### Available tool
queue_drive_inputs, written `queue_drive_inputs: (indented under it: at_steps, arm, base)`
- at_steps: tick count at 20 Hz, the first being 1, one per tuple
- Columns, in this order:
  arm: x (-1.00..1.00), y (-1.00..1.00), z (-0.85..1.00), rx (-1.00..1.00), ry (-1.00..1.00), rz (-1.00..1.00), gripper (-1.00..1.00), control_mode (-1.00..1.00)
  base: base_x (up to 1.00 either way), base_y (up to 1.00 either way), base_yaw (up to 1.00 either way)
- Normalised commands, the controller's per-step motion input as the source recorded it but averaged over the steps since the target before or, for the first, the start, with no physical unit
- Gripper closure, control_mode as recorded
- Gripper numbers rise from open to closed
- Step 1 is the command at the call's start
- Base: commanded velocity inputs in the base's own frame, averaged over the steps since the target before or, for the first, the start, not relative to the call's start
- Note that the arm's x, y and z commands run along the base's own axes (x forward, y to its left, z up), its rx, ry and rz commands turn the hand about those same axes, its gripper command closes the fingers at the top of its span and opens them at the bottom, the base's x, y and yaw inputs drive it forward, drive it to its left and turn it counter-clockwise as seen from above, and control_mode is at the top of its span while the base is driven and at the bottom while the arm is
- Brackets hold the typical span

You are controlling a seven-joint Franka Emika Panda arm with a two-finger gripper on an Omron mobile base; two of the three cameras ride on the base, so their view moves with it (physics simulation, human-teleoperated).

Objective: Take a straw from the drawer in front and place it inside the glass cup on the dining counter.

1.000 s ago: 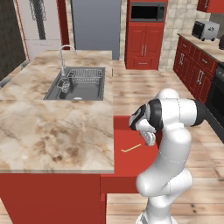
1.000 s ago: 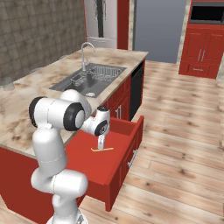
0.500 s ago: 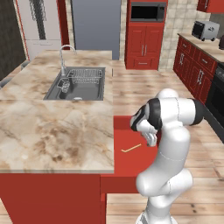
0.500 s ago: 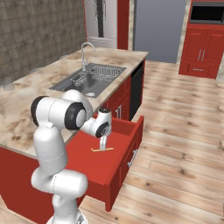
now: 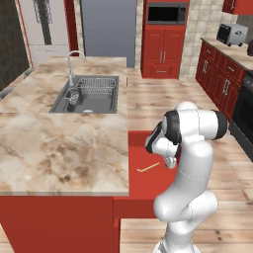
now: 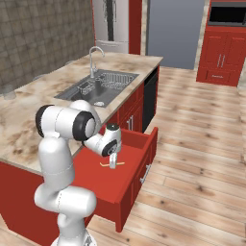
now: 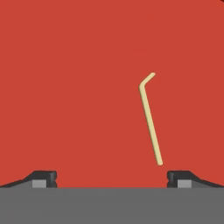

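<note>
The arm (image 5: 190, 197) was glossy white, built of rounded, bulbous segments with dark black bands at the joints. Its gripper (image 6: 113, 162) had a white body and small dark, blocky fingertips (image 7: 43, 177).

Bright even rendered light, soft, slightly blurry

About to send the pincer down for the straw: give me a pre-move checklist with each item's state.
1. Drawer pulled open: ok.
2. Straw lying loose on the drawer floor, nothing on it: ok.
3. Pincer open, nothing in it: ok.
4. Pincer centred over the straw: not ok; in the hand view the straw sits near one fingertip.
5. Pincer above the drawer floor, not touching the straw: ok.
6. Glass cup upright on the dining counter: cannot tell, too small.
</note>
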Motion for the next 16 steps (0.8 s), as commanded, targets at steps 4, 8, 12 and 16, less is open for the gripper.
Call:
queue_drive_inputs:
  at_steps: [4,8,12,16]
  arm:
    - [0.00,0.00,-0.15,0.00,-0.05,0.00,-1.00,-1.00]
    - [0.01,0.00,-0.09,0.00,-0.04,0.00,-1.00,-1.00]
    - [0.03,0.00,-0.03,0.00,-0.04,0.00,-1.00,-1.00]
    - [0.08,-0.01,-0.03,0.00,-0.01,0.00,-1.00,-1.00]
  base:
    - [0.00,0.00,0.00]
    - [0.00,0.00,0.00]
    - [0.00,0.00,0.00]
    - [0.00,0.00,0.00]
